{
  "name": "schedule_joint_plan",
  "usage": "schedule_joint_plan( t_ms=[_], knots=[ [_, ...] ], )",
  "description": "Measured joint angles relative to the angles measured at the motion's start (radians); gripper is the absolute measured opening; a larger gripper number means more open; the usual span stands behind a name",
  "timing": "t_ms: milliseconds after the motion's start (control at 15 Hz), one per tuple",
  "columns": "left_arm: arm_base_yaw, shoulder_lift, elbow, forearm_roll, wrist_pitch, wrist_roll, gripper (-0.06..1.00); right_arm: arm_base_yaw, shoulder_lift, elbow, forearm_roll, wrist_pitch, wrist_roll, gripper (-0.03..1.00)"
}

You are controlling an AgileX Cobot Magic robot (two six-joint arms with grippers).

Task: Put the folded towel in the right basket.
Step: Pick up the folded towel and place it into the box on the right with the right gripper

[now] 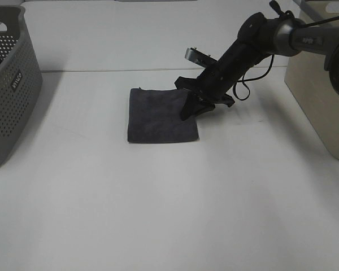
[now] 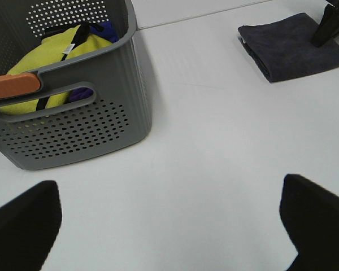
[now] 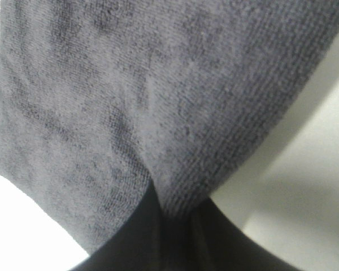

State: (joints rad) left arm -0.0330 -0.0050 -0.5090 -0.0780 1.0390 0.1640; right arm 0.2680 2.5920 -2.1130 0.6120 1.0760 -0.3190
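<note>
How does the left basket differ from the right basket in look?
The left basket is grey with perforated walls; the right basket is beige with plain walls. The left basket holds yellow cloth; the right basket's inside is hidden. Both stand on the white table.

The white tabletop (image 1: 169,214) is plain and smooth, with a faint seam running across its far side. A dark grey folded towel (image 1: 158,116) lies flat on it a little beyond the middle, its edges roughly square to the seam. At the left edge stands a grey basket (image 1: 8,84) with perforated walls and a handle slot. At the right edge stands a beige basket (image 1: 319,96) with smooth walls. Both baskets are well apart from the towel.
</note>
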Motion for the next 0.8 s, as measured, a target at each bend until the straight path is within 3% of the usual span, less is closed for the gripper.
schedule_joint_plan(
  t_ms=[333,600,733,800],
  knots=[
    [0.0,0.0,0.0,0.0,0.0,0.0,0.99,0.0,-0.136,-0.108,-0.06,0.062,0.032,0.04],
    [0.0,0.0,0.0,0.0,0.0,0.0,0.99,0.0,-0.363,-0.138,-0.296,0.073,0.068,0.04],
    [0.0,0.0,0.0,0.0,0.0,0.0,0.99,0.0,-0.478,-0.138,-0.493,0.079,0.122,0.04],
    [0.0,0.0,0.0,0.0,0.0,0.0,0.99,0.0,-0.499,-0.138,-0.543,0.082,0.141,0.04]
  ],
)
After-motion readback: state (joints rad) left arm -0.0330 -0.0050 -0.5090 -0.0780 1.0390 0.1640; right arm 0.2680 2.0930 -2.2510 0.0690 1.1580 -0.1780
